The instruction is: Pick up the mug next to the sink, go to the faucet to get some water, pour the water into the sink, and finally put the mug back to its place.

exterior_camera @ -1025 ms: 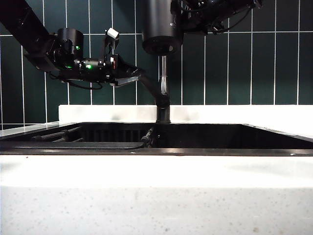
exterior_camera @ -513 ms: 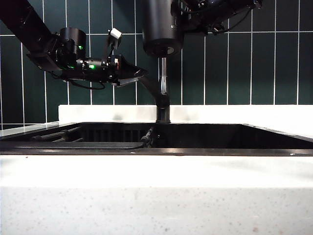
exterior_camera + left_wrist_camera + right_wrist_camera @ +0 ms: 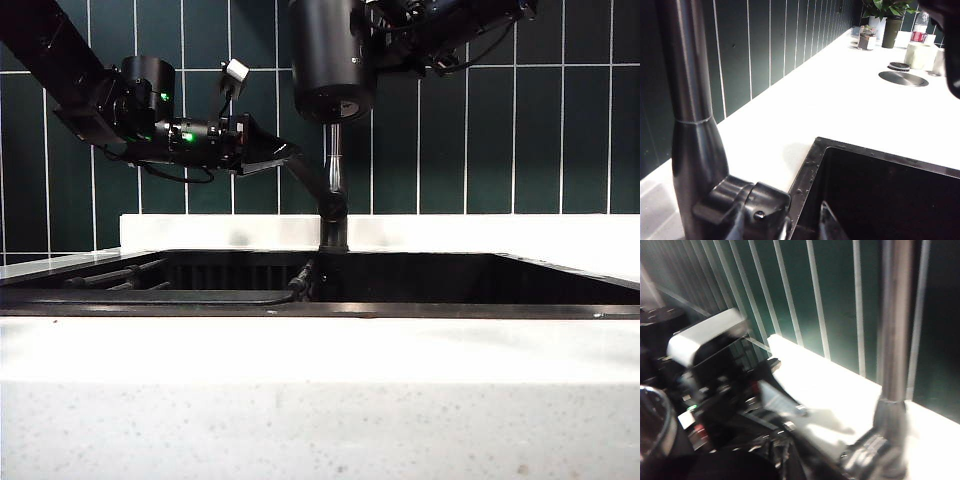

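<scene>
1. Matte black cylindrical mug (image 3: 332, 58), clamped in our right gripper (image 3: 400, 25), hangs in front of the tall dark-metal faucet (image 3: 334, 190): filling step, we judge.
2. Left gripper (image 3: 270, 155), fingers apart, sits at the grey lever (image 3: 747, 210); next: press it.
3. Black sink (image 3: 420, 278) below; potted plant (image 3: 890, 20) at the worktop's far edge, clear of the work.

Mug (image 3: 332, 55): matte black body, silvery metal rim at its mouth, held high at centre by the right gripper (image 3: 385, 35), black hardware, its jaws closed on it.
Faucet (image 3: 334, 170): brushed dark metal pipe, satin sheen; lever (image 3: 747, 207) of smooth grey metal.
Sink (image 3: 420, 280): black basin, glossy inner walls, ribbed far wall.
Counter (image 3: 320, 390): white speckled stone, smooth, faintly glossy.
Wall tiles (image 3: 500, 140): dark green glazed ceramic, pale grout.
Left gripper (image 3: 262, 155): matte black plastic and metal, jaws partly open, left of the faucet.
</scene>
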Tool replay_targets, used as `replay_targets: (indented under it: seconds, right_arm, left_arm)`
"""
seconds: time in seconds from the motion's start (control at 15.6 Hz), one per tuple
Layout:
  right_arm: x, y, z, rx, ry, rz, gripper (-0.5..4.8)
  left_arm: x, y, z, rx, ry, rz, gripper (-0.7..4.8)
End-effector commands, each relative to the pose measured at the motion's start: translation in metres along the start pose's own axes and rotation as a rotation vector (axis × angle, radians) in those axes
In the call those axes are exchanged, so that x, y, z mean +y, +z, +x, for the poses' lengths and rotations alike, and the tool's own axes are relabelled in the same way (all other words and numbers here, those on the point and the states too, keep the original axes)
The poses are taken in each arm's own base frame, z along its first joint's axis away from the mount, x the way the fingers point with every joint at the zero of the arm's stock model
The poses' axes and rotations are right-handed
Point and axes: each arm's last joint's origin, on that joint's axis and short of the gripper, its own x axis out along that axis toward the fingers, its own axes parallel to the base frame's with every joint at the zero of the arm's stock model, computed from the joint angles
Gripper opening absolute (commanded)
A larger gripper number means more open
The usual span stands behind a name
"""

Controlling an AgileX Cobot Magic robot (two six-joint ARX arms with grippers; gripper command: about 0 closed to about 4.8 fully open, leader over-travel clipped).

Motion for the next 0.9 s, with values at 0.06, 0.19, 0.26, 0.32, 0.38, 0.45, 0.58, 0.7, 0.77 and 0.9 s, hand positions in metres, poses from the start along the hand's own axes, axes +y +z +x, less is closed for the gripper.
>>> replay_targets:
  seconds: [0.06,0.19,0.26,0.32,0.38,0.45,0.58,0.7,0.77,0.9]
  right_arm:
    - [0.003,0.011,-0.003,-0.055,-0.006,-0.043,-0.02]
    - [0.003,0.01,-0.003,-0.049,0.009,-0.04,-0.01]
    - [0.003,0.01,-0.003,-0.05,0.015,-0.041,-0.01]
    - [0.003,0.01,-0.003,-0.052,0.014,-0.042,-0.01]
    - [0.003,0.01,-0.003,-0.052,0.014,-0.042,-0.01]
    - [0.004,0.01,-0.003,-0.052,0.014,-0.042,-0.01]
    - [0.004,0.01,-0.003,-0.051,0.015,-0.041,-0.01]
    - [0.003,0.01,-0.003,-0.048,0.015,-0.037,-0.01]
    - [0.004,0.01,-0.003,-0.046,0.014,-0.038,-0.01]
    - [-0.001,0.013,-0.009,-0.053,-0.001,-0.06,-0.01]
  left_arm:
    - [-0.001,0.006,0.0,-0.007,0.015,0.019,1.88]
    - [-0.001,0.006,0.0,-0.003,0.014,0.011,1.88]
    - [-0.001,0.005,0.0,-0.001,0.015,0.008,1.88]
    - [0.0,0.005,0.0,0.0,0.018,0.01,1.87]
    - [0.001,0.005,0.0,0.005,0.07,0.036,1.87]
    - [0.005,0.004,-0.001,0.019,0.221,0.037,1.87]
    - [0.008,0.004,-0.001,0.026,0.306,0.037,1.87]
    - [0.008,0.005,-0.002,0.023,0.326,0.015,1.84]
    - [0.007,0.006,-0.002,0.014,0.311,-0.016,1.84]
    - [0.002,0.018,-0.002,-0.021,0.204,-0.02,1.84]
